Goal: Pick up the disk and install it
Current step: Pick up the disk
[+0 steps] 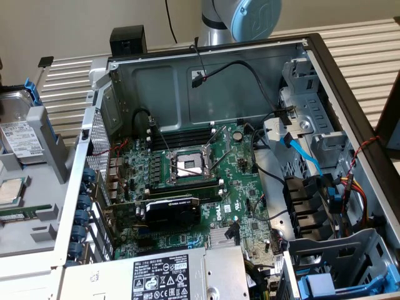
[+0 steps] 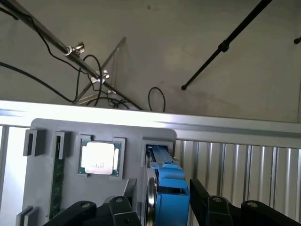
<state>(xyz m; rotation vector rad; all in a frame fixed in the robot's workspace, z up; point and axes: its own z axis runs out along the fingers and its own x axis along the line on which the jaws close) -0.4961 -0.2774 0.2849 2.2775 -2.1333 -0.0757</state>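
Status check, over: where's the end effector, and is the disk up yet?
End effector open, straddling the disk. Disk seated on edge in its grey tray slot, not lifted. Nothing in the way; CPU chip in the neighbouring pocket.

Silver hard drive in bright blue plastic carrier [image 2: 170, 186] — near end cut off at the wrist view's edge; black fingers [image 2: 120, 212] likewise. Its white label [image 1: 22, 140] in the exterior view — print illegible.
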